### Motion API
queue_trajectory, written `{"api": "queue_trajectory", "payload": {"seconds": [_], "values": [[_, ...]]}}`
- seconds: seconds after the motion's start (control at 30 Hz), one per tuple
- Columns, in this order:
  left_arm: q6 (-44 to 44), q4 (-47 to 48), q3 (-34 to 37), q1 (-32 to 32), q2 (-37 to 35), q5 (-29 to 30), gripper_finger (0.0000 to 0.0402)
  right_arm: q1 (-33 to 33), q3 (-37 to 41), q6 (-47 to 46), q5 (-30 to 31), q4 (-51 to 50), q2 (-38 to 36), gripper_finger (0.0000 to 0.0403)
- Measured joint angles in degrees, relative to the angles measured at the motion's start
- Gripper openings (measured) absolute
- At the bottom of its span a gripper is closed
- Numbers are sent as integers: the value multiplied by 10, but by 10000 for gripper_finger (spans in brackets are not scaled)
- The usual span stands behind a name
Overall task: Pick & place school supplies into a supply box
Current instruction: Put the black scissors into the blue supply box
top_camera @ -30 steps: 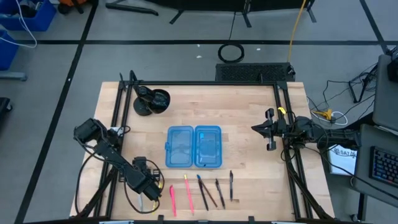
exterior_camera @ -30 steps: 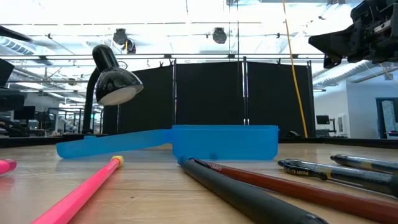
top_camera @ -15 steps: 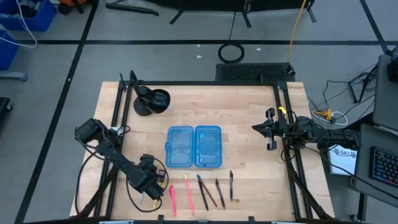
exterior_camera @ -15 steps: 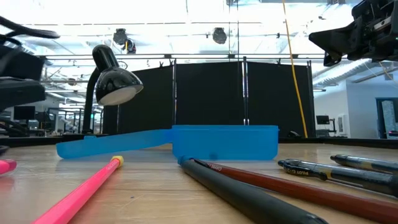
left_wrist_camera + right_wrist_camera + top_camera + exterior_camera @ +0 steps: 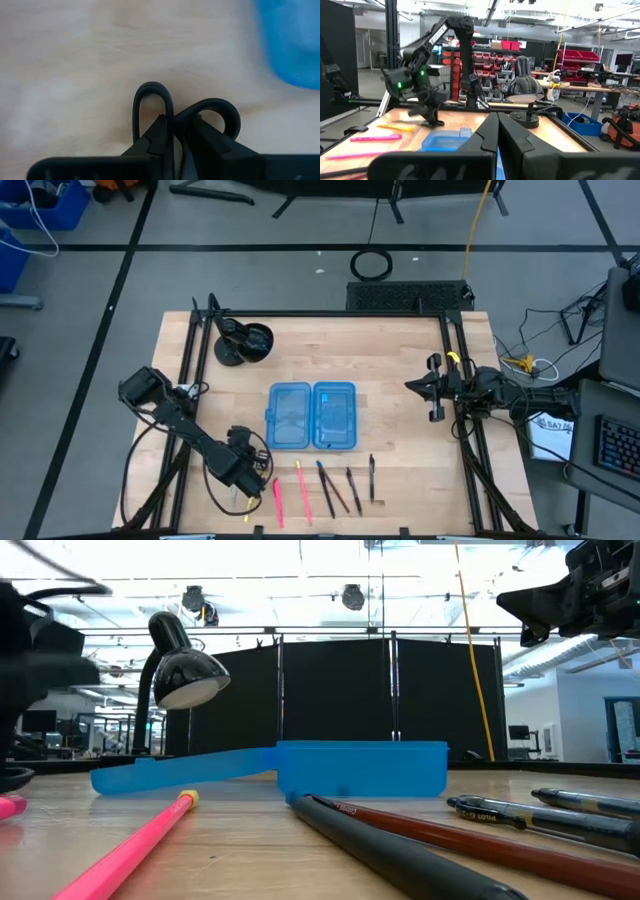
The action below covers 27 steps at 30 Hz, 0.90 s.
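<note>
The left gripper (image 5: 250, 467), jaws closed on the scissors (image 5: 185, 112), hangs at the box's (image 5: 311, 415) eight o'clock: the carry step. Next it must travel over the open box and release. The right gripper (image 5: 425, 388), jaws closed and empty, waits at three o'clock.

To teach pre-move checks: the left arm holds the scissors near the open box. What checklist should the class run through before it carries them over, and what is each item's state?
1. Scissors gripped: ok, the left gripper is shut on the black handles.
2. Box open: ok, both halves lie flat.
3. Room inside the box: ok, nothing shows in it from above.
4. Path to the box free: ok, the pens lie nearer the table's front edge.
5. Right gripper out of the way: ok, it waits shut at the table's right side.
6. Scissors lifted off the table: cannot tell.
</note>
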State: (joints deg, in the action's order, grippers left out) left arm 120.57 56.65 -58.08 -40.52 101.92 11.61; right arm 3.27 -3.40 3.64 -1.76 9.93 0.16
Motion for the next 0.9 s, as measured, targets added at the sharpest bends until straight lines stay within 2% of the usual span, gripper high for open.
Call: {"api": "queue_trajectory", "payload": {"seconds": [0.47, 0.6, 0.73, 0.9], "values": [[-21, 30, -8, 4, -52, 5, 59, 0, 0, 0, 0, -3, 3, 0], [-41, 32, -32, 22, -93, 66, 59, 0, 0, 0, 1, -3, 3, 0], [-84, 31, -81, 71, -126, 157, 59, 0, 0, 0, 1, -3, 3, 0], [-209, 17, -164, 184, -115, 166, 59, 0, 0, 0, 1, 0, 3, 0]]}}
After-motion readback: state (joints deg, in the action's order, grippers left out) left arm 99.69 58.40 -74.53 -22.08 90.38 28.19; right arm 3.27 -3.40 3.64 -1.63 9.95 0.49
